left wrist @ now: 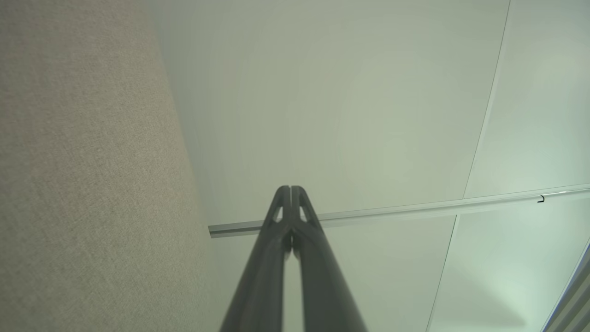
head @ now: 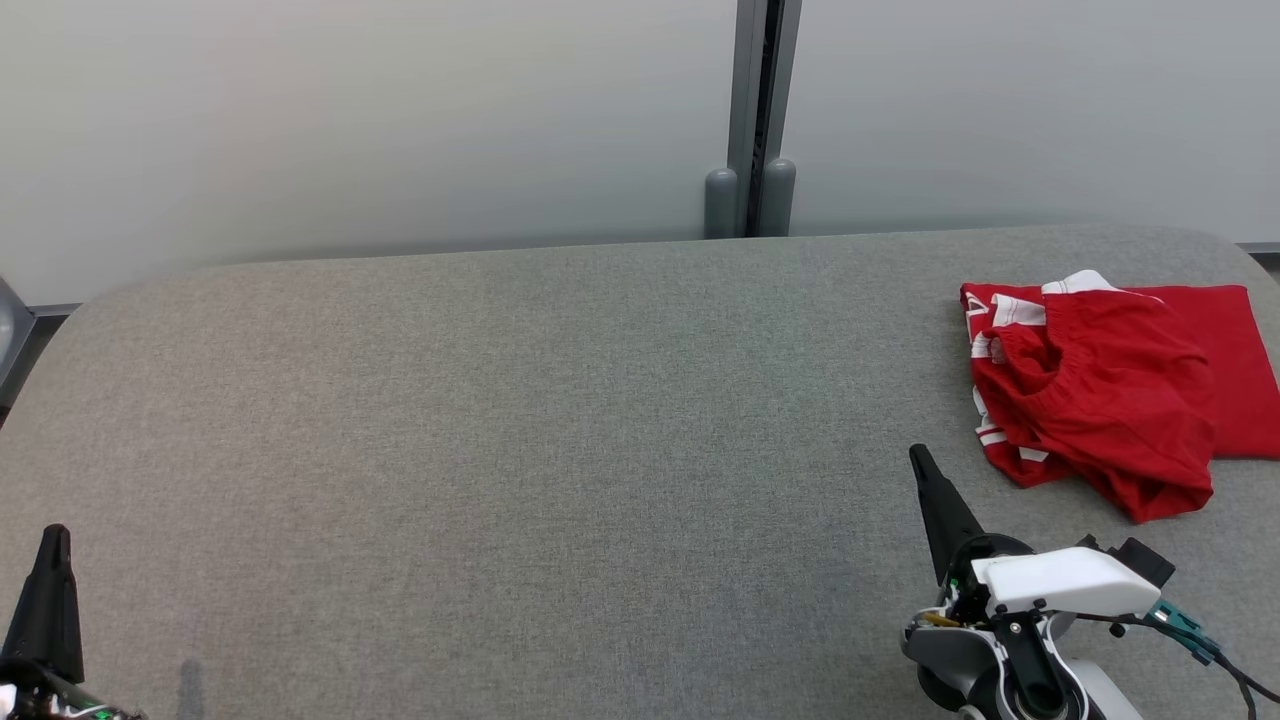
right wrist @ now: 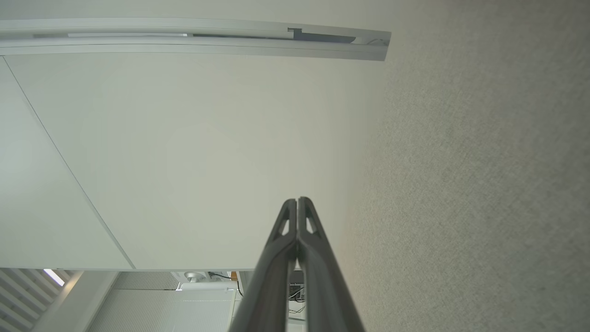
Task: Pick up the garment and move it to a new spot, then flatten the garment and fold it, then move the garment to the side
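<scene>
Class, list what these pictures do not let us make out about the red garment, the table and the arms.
- Red garment: head view's right edge cuts its right side; its bunched folds hide its type.
- Left gripper: head view's bottom corner cuts off its arm.
- Table: near edge lies below the head view's frame.
- Clutter behind the right gripper, right wrist view: too small.

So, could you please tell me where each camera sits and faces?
Head view: on the head, looking down at the table and red garment; left gripper lower left, right gripper lower right.
Left wrist view: on the left wrist, facing the wall along shut jaws.
Right wrist view: on the right wrist, likewise.
Both wrist views share table and wall.
</scene>
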`<state>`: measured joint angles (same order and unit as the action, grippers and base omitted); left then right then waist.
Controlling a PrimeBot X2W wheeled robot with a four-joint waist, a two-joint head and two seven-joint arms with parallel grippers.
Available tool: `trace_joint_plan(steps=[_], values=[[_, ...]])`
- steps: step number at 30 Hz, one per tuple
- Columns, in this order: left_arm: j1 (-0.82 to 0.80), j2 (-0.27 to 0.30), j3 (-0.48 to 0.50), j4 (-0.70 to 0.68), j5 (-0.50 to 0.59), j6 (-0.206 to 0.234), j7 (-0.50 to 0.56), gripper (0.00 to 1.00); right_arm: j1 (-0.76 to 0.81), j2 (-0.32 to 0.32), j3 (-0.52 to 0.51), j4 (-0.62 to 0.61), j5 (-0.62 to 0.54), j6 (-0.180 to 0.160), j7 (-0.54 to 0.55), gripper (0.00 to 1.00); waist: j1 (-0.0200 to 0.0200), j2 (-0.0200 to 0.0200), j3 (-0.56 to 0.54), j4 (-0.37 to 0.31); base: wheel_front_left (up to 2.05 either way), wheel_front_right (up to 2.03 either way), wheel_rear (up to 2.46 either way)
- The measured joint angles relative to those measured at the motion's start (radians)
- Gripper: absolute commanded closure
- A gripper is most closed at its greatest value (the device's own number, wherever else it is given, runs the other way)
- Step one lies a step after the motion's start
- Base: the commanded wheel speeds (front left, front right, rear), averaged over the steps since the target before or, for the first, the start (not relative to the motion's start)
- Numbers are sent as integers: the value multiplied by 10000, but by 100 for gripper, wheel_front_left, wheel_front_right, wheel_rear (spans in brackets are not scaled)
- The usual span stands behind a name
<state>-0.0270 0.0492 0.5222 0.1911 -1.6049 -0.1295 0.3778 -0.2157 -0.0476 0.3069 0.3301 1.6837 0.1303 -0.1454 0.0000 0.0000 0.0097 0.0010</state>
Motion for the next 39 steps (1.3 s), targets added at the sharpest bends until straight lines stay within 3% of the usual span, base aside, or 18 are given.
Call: trace_joint_plan(steps=[39], values=[[-5, -4, 8, 0, 2, -2, 2, 100, 0, 0, 2, 0, 10, 0, 0, 100, 0, 0, 0, 0, 0, 0, 0]])
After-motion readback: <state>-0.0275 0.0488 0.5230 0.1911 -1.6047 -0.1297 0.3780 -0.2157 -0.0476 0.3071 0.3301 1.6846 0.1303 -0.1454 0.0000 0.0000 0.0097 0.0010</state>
